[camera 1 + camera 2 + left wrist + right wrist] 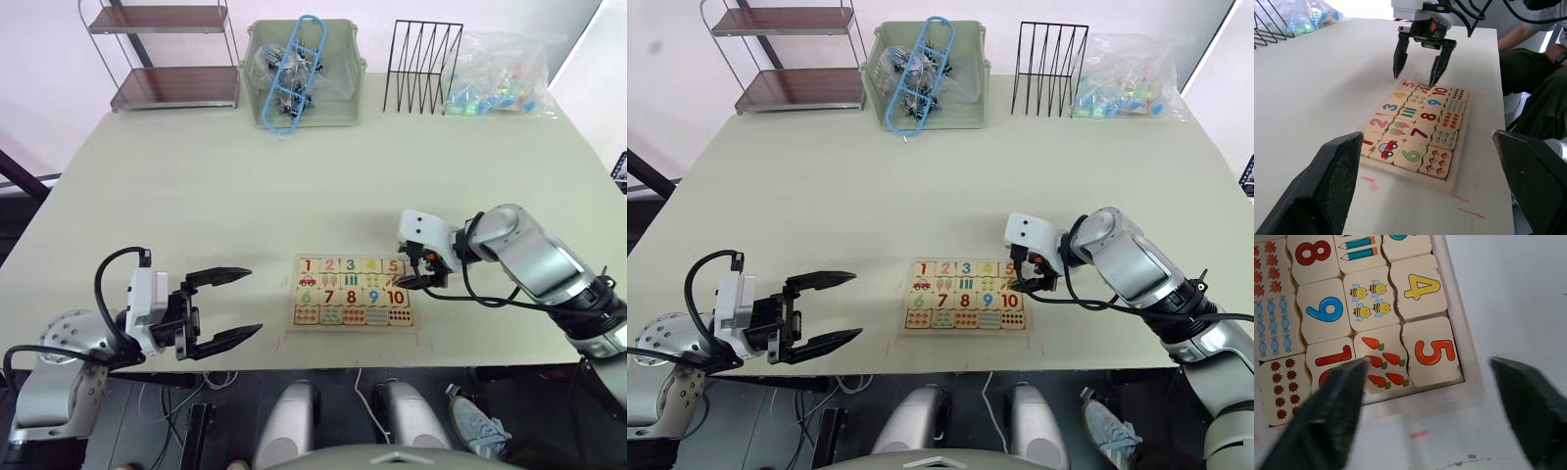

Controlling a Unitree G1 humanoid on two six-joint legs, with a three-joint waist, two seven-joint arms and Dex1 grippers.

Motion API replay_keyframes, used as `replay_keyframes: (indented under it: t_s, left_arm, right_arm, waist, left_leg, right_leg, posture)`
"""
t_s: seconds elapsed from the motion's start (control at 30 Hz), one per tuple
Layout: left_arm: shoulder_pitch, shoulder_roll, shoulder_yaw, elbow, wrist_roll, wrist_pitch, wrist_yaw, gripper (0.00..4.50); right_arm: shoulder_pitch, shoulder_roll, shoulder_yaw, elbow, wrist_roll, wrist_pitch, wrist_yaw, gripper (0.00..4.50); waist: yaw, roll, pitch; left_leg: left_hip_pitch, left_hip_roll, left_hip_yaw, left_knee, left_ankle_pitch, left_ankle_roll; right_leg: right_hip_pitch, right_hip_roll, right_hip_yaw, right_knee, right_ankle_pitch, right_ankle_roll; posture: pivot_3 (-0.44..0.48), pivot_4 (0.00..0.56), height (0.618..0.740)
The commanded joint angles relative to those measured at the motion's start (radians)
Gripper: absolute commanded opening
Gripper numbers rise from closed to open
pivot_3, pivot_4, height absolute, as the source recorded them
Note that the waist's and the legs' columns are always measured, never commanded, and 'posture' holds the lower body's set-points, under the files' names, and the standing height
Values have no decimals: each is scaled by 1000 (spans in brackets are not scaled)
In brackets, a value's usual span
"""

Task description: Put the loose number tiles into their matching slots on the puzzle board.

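Bare tabletop [196, 186] surrounds the board [354, 291]; right end effector [1419, 62] spread above its corner.

pale table [196, 186] holding a wooden puzzle board [354, 292], green bin [302, 83], black wire rack [423, 67], clear bag [502, 74], brown shelf unit [167, 54]

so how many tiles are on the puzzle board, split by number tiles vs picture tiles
number tiles: 10
picture tiles: 10
total on the puzzle board: 20
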Motion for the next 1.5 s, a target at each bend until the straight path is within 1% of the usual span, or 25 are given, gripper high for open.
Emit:
replay_keyframes:
  t_s: [0.03,0.23,0.4,0.53,0.67,0.7,0.73,0.77,0.8,0.83,0.9,0.93,0.97,1.0,1.27,1.5]
  left_arm:
    - [-3,-1,-2,-11,-6,-5,1,4500]
    - [-3,0,-4,-12,-7,-5,4,4500]
    - [-4,-1,-5,-12,-7,-6,8,4500]
    - [-5,0,-6,-8,-7,-9,8,4500]
    - [-18,0,-14,-2,-6,-7,7,4500]
    - [-22,0,-17,1,-6,-7,6,4500]
    - [-25,1,-18,3,-5,-8,5,4500]
    - [-29,1,-20,6,-5,-8,4,4500]
    - [-31,1,-21,7,-5,-9,3,4500]
    - [-32,1,-22,8,-5,-9,2,4500]
    - [-34,1,-23,10,-5,-11,0,4500]
    - [-35,1,-23,11,-5,-11,0,4500]
    - [-35,2,-22,11,-5,-11,0,4500]
    - [-36,2,-23,13,-5,-11,-1,4500]
    - [-42,5,-21,17,-5,-12,-4,4500]
    - [-52,3,-26,20,-2,-11,-6,4500]
  right_arm:
    - [-1,-13,-12,-9,-7,-15,7,4430]
    - [-7,-24,-55,-5,22,-23,27,4430]
    - [29,-24,-140,-10,76,-29,16,4430]
    - [73,-14,-208,-8,99,-82,-6,4430]
    - [122,14,-276,11,124,-185,-32,4430]
    - [135,21,-290,16,132,-215,-30,3874]
    - [143,24,-297,20,137,-234,-28,3673]
    - [154,32,-309,28,142,-259,-32,3113]
    - [163,44,-324,37,149,-278,-40,2830]
    - [170,52,-333,46,154,-295,-44,2381]
    - [182,64,-344,63,155,-333,-43,1364]
    - [193,75,-352,74,159,-358,-47,753]
    - [203,85,-358,84,161,-381,-52,301]
    - [212,95,-363,97,165,-411,-51,66]
    - [273,157,-386,180,190,-577,-31,66]
    - [292,172,-365,276,161,-676,-13,66]
  waist:
    - [0,0,0]
    - [0,0,0]
    - [1,0,0]
    - [2,0,0]
    - [1,0,0]
    - [1,0,0]
    - [1,0,0]
    - [1,0,0]
    - [1,0,0]
    - [1,0,0]
    - [1,0,0]
    - [1,0,0]
    - [1,0,0]
    - [1,0,0]
    - [1,0,0]
    - [1,1,0]
  left_leg:
    - [0,0,0,0,0,0]
    - [0,0,0,0,0,0]
    - [0,0,0,0,0,0]
    - [0,0,0,0,0,0]
    - [0,0,0,0,0,0]
    - [0,0,0,0,0,0]
    - [0,0,0,0,0,0]
    - [0,0,0,0,0,0]
    - [0,0,0,0,0,0]
    - [0,0,0,0,0,0]
    - [0,0,1,0,0,0]
    - [0,0,1,0,0,0]
    - [0,0,1,0,0,0]
    - [0,0,1,0,0,0]
    - [0,0,1,0,0,0]
    - [0,0,1,0,0,0]
  right_leg:
    - [0,0,0,0,0,0]
    - [0,0,0,0,0,0]
    - [0,0,0,0,0,0]
    - [0,0,0,0,0,0]
    - [0,0,0,0,0,0]
    - [0,0,0,0,0,0]
    - [0,1,0,0,0,0]
    - [0,1,0,0,0,0]
    - [0,1,0,0,0,0]
    - [0,1,0,0,0,0]
    - [0,1,1,0,0,0]
    - [0,1,0,0,0,0]
    - [0,1,0,0,0,0]
    - [0,1,0,0,0,0]
    - [0,2,0,0,0,0]
    - [0,2,0,0,0,0]
  posture:
    - [0,150,739]
    - [0,150,739]
    - [0,150,739]
    - [0,150,739]
    - [0,150,739]
    - [0,150,739]
    - [0,150,739]
    - [0,150,739]
    - [0,150,739]
    - [0,150,739]
    - [0,150,739]
    - [0,150,739]
    - [0,150,739]
    - [0,150,739]
    - [0,150,739]
    - [0,150,739]
